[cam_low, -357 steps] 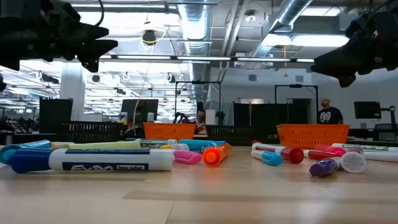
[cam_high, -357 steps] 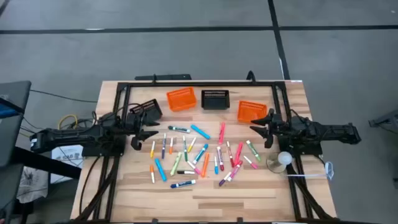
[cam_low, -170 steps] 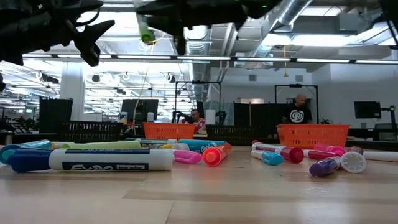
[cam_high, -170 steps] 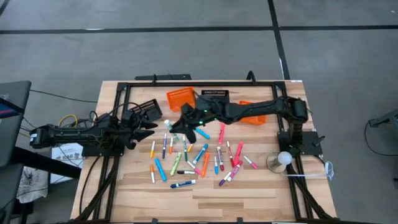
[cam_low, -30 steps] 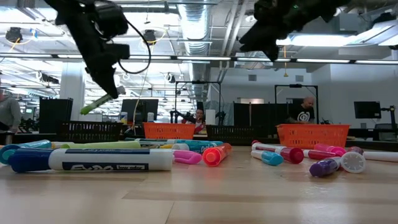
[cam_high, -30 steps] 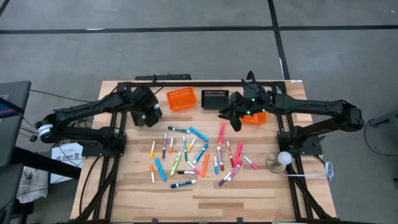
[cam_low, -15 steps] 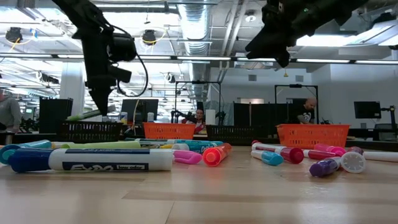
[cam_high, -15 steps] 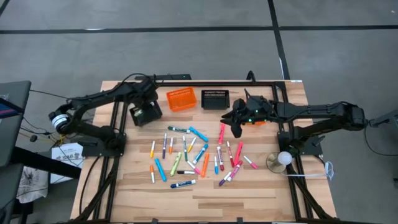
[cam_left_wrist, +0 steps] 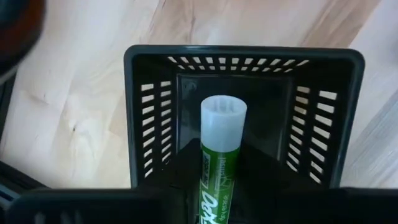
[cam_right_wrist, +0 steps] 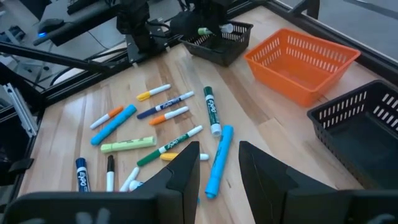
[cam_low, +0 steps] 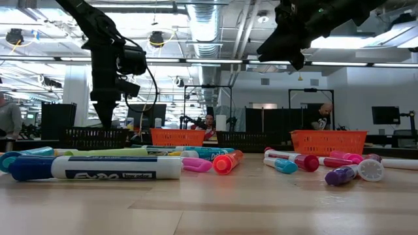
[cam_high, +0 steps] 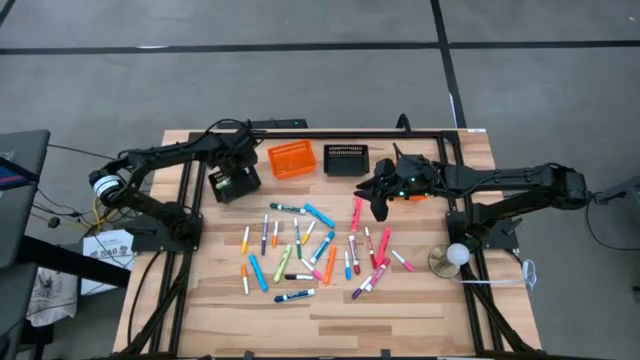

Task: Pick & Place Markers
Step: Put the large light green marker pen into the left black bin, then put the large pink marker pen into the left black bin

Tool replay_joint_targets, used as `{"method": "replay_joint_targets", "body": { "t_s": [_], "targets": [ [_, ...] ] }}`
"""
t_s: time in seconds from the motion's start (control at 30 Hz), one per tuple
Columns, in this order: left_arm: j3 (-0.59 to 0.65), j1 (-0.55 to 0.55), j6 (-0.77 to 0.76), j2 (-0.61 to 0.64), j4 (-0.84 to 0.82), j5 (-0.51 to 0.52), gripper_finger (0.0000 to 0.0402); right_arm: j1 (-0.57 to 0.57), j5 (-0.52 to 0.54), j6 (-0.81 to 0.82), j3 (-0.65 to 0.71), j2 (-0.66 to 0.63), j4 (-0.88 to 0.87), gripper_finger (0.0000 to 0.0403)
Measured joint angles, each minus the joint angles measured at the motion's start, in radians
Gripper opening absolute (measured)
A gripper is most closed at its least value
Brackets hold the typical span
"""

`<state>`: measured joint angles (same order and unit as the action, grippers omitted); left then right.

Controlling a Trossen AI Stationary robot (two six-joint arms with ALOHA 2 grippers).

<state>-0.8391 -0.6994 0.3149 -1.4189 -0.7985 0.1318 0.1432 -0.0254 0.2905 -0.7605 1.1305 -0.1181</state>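
Observation:
Many markers [cam_high: 310, 245] lie scattered flat on the middle of the wooden table. My left gripper [cam_high: 232, 182] points down over the black basket [cam_high: 240, 184] at the far left and is shut on a green marker [cam_left_wrist: 219, 163] with a white end. My right gripper [cam_high: 381, 210] hovers open above the right side of the scattered markers, beside an orange basket [cam_high: 412, 186]; nothing is between its fingers [cam_right_wrist: 186, 168]. My left gripper has the green marker's barrel [cam_left_wrist: 214, 186] between its two fingers, coming from above and pointing down. The marker lies about level across the fingers, its white end [cam_left_wrist: 223, 114] sticking out to one side over the black basket.
A second orange basket [cam_high: 291, 158] and a second black basket [cam_high: 346, 159] stand along the far edge. A black frame rail [cam_high: 320, 134] rings the table. A white ball on a round stand [cam_high: 452, 257] sits near the right edge. People [cam_low: 320, 117] show in the room behind.
My left gripper has sunk toward the black basket and tipped from slanting to pointing straight down; the green marker, which hung slanted below it, is now held about level at the basket. My right gripper has moved sideways toward the middle of the table and risen a little, then kept still.

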Motion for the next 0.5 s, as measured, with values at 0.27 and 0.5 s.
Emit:
{"method": "replay_joint_targets", "body": {
  "t_s": [0.27, 0.5],
  "targets": [
    [0.0, 0.0, -0.008, 0.001, 0.003, 0.002, 0.0145, 0.0, 0.0, 0.0, 0.0, 0.0, 0.0, 0.0102],
    [-0.018, 0.031, -0.044, 0.095, 0.003, 0.002, 0.0159, 0.0, 0.0, 0.0, 0.0, 0.0, -0.001, 0.0102]
  ]
}}
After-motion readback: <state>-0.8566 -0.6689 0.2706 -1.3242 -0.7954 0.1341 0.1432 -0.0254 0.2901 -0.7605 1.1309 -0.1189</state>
